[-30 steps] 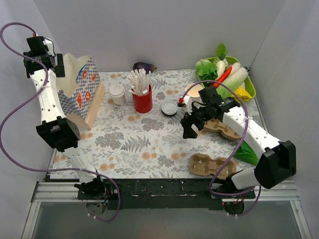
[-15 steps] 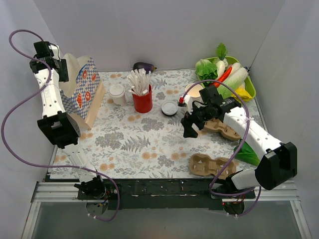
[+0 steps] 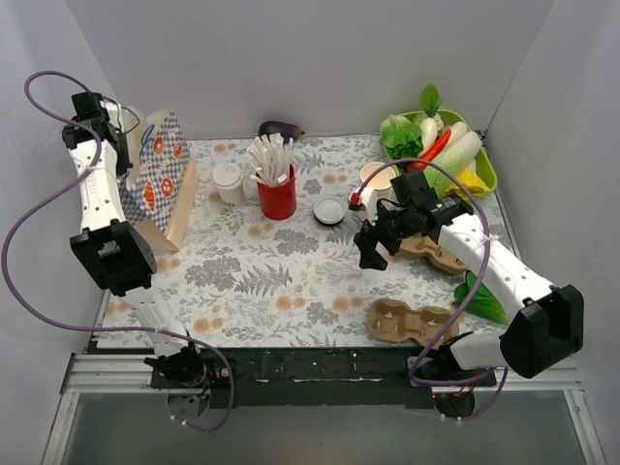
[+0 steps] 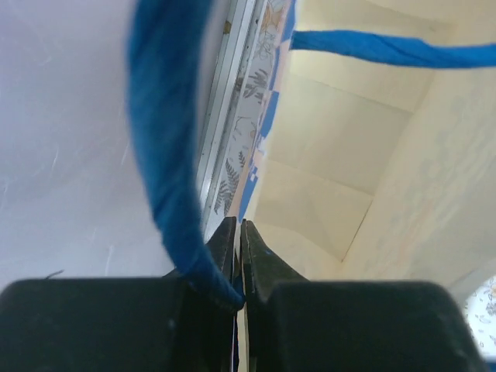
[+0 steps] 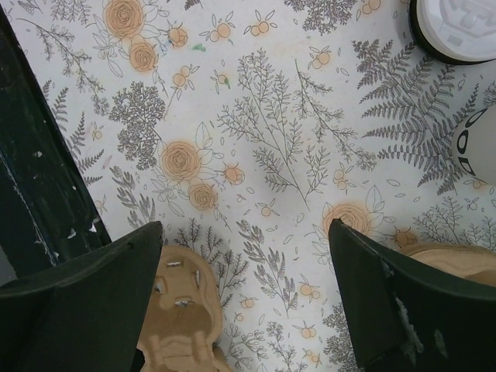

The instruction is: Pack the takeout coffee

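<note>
Left wrist view shows me the left gripper point(image 4: 239, 232) clenched where the blue handle point(image 4: 167, 155) meets the rim of the paper bag point(image 3: 160, 170), which I judge is meant to hold the mouth open for loading; what I can see of its inside is bare cream paper. The takeout coffee point(image 3: 229, 181) stands lidded on the table point(image 3: 291, 281), between the bag and the red cup point(image 3: 277, 199) of white sticks. My right gripper point(image 5: 244, 229) hangs released, well apart from the coffee, near a cardboard cup carrier point(image 3: 412, 323) whose wells look empty.
</note>
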